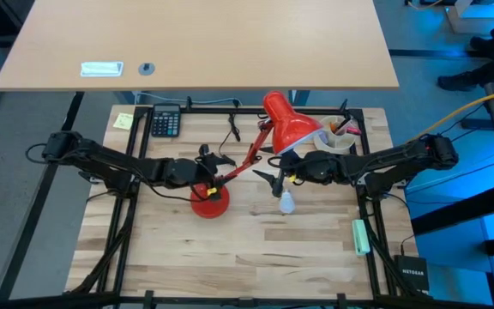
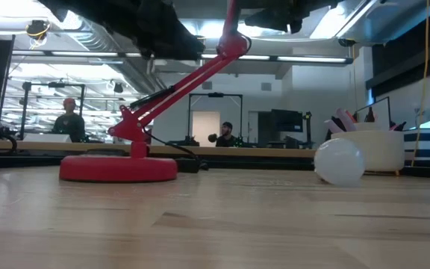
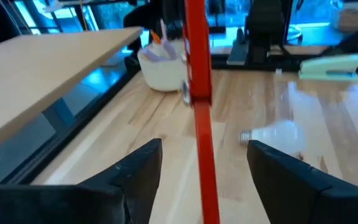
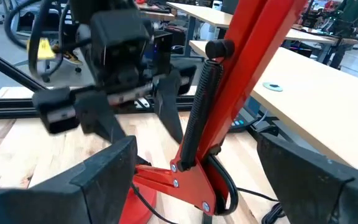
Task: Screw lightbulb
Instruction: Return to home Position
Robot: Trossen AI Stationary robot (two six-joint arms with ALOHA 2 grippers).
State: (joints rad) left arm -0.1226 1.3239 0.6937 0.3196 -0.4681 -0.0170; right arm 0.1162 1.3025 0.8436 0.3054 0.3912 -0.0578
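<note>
The white lightbulb [image 1: 287, 202] lies on its side on the wooden table, just right of the red lamp's round base [image 1: 208, 202]. It also shows in the low view [image 2: 340, 161] and the left wrist view [image 3: 278, 134], its screw base pointing toward the lamp. The lamp's slanted arm [image 1: 247, 159] rises to the red shade [image 1: 286, 120]. My left gripper [image 1: 219, 165] is open, its fingers on either side of the lamp arm [image 3: 197, 124] without touching it. My right gripper [image 1: 270, 178] is open above the bulb, and the arm's spring joint [image 4: 197, 143] shows between its fingers, untouched.
A white bowl [image 1: 337, 137] with pens stands behind the shade at the back right. A black calculator [image 1: 165, 122] and a yellow note [image 1: 123, 120] lie at the back left. A pale green stapler [image 1: 361, 236] lies near the right edge. People sit in the room beyond [image 2: 226, 134].
</note>
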